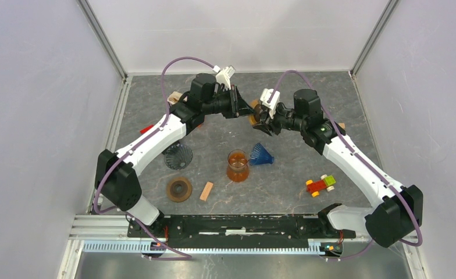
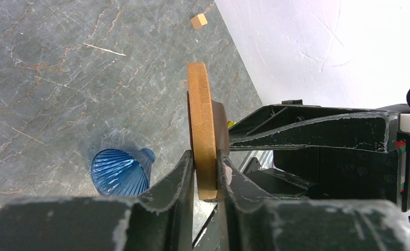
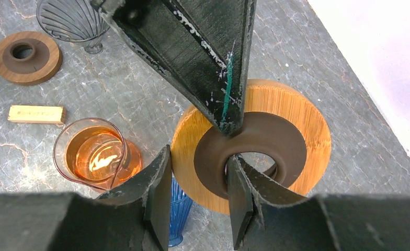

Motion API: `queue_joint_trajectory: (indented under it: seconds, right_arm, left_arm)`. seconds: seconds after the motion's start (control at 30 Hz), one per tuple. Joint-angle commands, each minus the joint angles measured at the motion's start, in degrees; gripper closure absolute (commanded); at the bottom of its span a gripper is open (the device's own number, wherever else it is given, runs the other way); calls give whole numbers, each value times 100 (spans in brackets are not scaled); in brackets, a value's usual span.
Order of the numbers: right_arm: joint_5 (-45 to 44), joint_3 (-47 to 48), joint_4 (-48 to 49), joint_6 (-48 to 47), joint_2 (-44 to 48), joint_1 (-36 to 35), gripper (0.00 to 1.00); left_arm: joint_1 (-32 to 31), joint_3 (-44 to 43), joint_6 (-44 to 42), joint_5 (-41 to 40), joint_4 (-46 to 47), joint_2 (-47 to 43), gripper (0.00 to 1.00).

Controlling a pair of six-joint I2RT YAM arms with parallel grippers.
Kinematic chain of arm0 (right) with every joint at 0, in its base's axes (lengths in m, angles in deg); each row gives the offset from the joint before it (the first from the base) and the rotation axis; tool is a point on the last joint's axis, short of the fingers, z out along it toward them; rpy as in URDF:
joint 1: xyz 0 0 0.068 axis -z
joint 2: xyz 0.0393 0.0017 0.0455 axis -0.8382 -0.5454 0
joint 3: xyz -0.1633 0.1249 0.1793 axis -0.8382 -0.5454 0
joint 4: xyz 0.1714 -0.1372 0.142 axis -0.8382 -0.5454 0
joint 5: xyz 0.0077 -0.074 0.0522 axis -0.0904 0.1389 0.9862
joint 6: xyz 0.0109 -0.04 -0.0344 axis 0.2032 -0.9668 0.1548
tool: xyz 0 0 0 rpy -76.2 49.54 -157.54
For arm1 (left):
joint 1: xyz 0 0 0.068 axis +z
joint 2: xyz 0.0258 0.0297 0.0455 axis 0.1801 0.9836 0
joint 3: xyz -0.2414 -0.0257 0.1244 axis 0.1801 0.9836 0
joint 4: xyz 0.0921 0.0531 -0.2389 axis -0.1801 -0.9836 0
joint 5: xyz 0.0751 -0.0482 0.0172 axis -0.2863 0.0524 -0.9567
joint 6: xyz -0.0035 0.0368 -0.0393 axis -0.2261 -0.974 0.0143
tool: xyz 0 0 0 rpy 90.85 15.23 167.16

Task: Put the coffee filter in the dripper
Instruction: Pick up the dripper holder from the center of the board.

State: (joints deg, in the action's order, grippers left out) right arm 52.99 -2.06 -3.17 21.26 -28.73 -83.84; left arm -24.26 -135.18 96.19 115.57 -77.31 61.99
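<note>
A: Near row, 8 to 4 o'clock: darker wooden ring (image 1: 180,189), pale block (image 1: 206,190), toy car (image 1: 321,185), all well apart. Open floor along the 3 o'clock wall.

B: Middle?

A: Amber carafe (image 1: 237,165) upright at centre. Blue ribbed cone (image 1: 262,154) on its side just beside it, toward 2. Grey ribbed cone (image 1: 178,156) upright at 9. Count: two cones, two rings, one carafe. Which cone is the filter, can't tell.

B: Arms?

A: They meet at 12, off the table. Left gripper (image 2: 205,157) pinches the bamboo ring (image 3: 297,130) by its rim. Right gripper (image 3: 197,157) is clamped on it from rim to centre hole. Red sliver (image 1: 147,129) half under the left arm, unidentifiable.
</note>
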Motion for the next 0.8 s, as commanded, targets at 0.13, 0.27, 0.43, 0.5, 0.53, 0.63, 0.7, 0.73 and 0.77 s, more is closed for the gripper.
queue_joint_trajectory:
  seconds: [0.13, 0.27, 0.43, 0.5, 0.53, 0.63, 0.7, 0.73, 0.77]
  right_arm:
    - [-168, -11, 309, 113, 208, -19, 75]
    - [-509, -52, 196, 103, 332, -18, 44]
    - [-469, 108, -566, -567, 579, -18, 26]
    - [-324, 88, -992, -1080, 786, -16, 25]
    - [-301, 5, -1076, -1259, 984, -17, 25]
    - [-380, -313, -855, -1506, 1479, -22, 23]
    - [-288, -150, -944, -1583, 1460, -14, 23]
    - [-204, -91, -976, -1614, 1421, -17, 23]
    - [-86, -28, -965, -1618, 1389, -17, 23]
  left_arm:
    - [-33, -163, -334, 16, 96, -67, 98]
    - [-28, -422, -1467, -279, -452, -342, 98]
    - [-30, -770, -3752, -691, -1404, -797, 98]
    - [-38, -795, -4970, -893, -1846, -1033, 98]
    - [-35, -726, -5469, -935, -2000, -1207, 98]
    - [-96, -594, -6560, -817, -2467, -1669, 98]
    - [-167, -773, -7023, -620, -3009, -1755, 98]
    - [-211, -798, -7296, -394, -3240, -1820, 98]
    - [-236, -852, -7689, -95, -3622, -1895, 98]
